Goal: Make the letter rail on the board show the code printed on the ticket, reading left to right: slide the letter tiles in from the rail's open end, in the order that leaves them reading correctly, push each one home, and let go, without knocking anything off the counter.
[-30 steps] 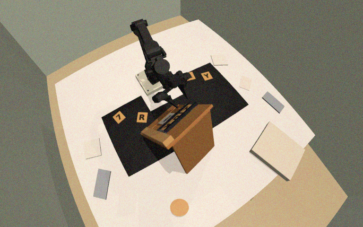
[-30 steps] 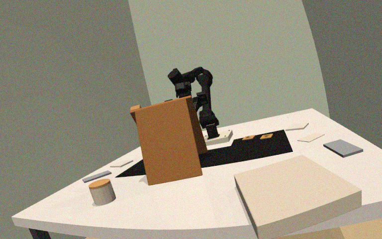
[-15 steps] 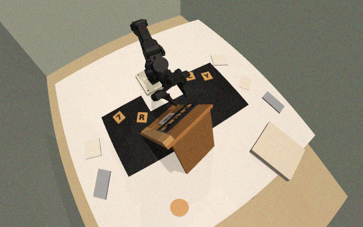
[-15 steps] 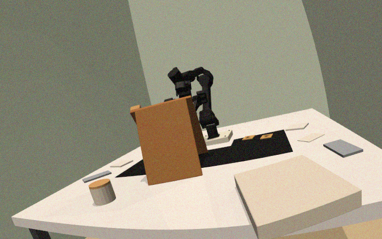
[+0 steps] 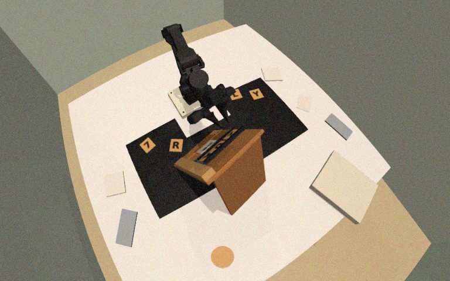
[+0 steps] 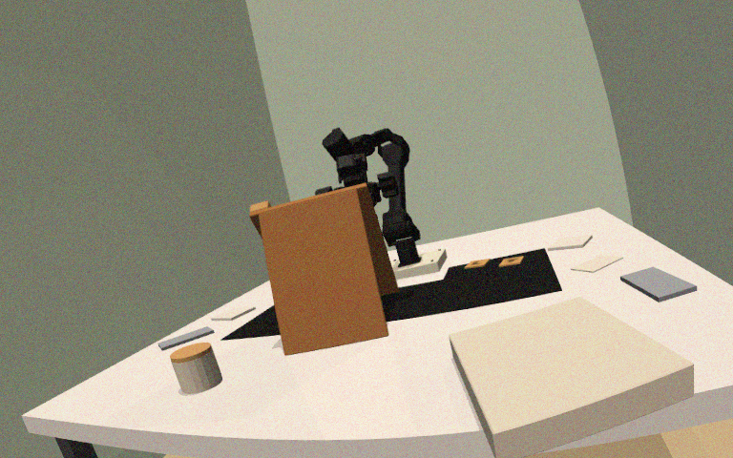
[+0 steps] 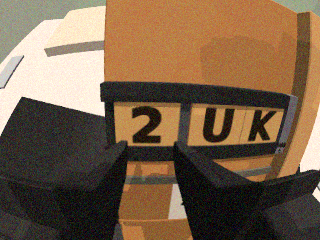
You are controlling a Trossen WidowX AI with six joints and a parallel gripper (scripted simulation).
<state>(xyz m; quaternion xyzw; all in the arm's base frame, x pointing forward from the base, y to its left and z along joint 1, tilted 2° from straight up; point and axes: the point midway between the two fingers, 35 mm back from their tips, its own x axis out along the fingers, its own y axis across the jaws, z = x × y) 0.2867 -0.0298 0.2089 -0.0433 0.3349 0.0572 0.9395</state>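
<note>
The sloped wooden board (image 5: pixel 244 165) (image 6: pixel 324 270) (image 7: pixel 155 40) carries the dark letter rail (image 7: pixel 150 92). In the wrist view, the tile 2 (image 7: pixel 170 125) is at the rail's left, then a narrow gap, then the tiles U (image 7: pixel 200 125) and K (image 7: pixel 276 115) side by side at the right. The ticket (image 5: pixel 205 146) (image 7: pixel 176 202) is below the rail; its print is unreadable now. My gripper (image 5: pixel 224 123) (image 7: pixel 150 147) has its fingertips apart at the rail's lower lip, in front of the 2, with nothing seen between them. Tiles 7 (image 5: pixel 147 144), R (image 5: pixel 176 144), L (image 5: pixel 235 95) and Y (image 5: pixel 256 93) lie loose.
A black mat (image 5: pixel 282 122) (image 6: pixel 486 286) lies under the board and loose tiles. A large cream block (image 5: pixel 345 185) (image 6: pixel 567 350) is beyond the board. A round orange-topped canister (image 5: pixel 222 256) (image 6: pixel 197 369) and grey slabs (image 5: pixel 126 228) (image 5: pixel 338 126) stand on the counter.
</note>
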